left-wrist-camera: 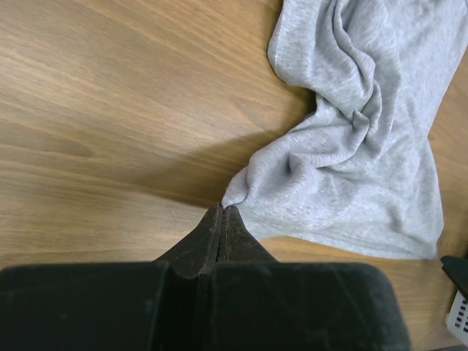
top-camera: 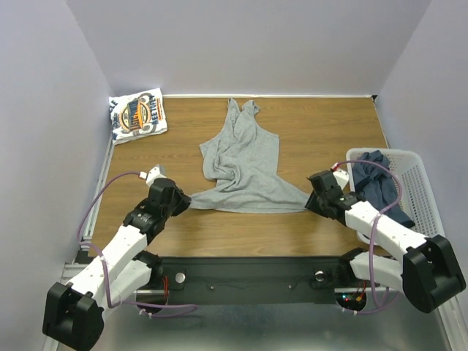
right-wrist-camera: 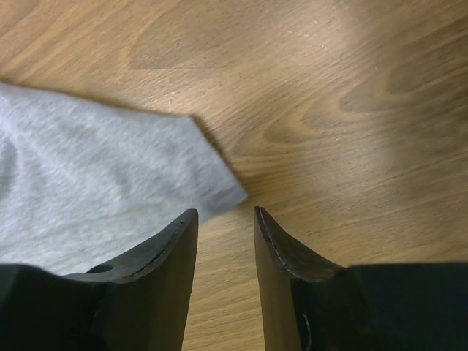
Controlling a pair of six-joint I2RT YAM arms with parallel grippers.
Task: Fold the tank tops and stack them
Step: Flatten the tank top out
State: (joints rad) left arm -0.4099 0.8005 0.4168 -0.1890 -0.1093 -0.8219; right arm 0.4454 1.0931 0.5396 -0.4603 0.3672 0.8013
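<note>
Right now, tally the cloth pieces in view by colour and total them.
Light grey tank top: 1
White printed tank top: 1
Dark blue bundle in the basket: 1 seen, possibly several garments
Total: 3

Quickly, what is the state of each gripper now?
The left gripper is closed on a corner of the grey tank top.
The right gripper is open, holding nothing.

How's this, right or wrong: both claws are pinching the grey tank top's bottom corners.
Wrong for one. The left claw pinches its corner of the grey tank top, but the right claw stands open, its corner lying free on the table, as the right wrist view shows.
</note>
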